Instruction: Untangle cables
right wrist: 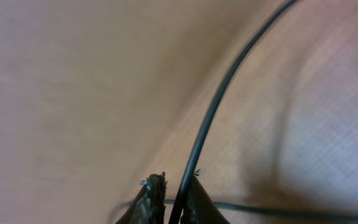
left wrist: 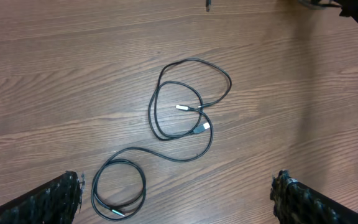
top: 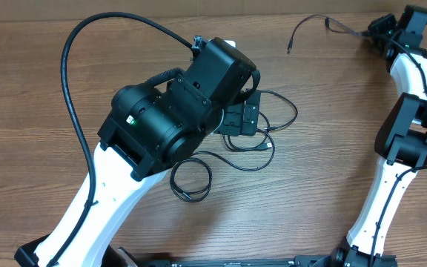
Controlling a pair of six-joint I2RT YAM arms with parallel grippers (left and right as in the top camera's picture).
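A tangle of thin black cables lies on the wooden table in overlapping loops, with two silver-tipped plugs inside it. From it a strand runs to a small coil. My left gripper hovers above them, open wide, with nothing between its fingers. In the overhead view the left gripper covers part of the tangle. At the far right corner my right gripper is shut on a separate thin black cable, which trails left to its free end.
The left arm's thick black cable arches over the table's left side. The right arm stands along the right edge. A bare wooden table lies between the two arms.
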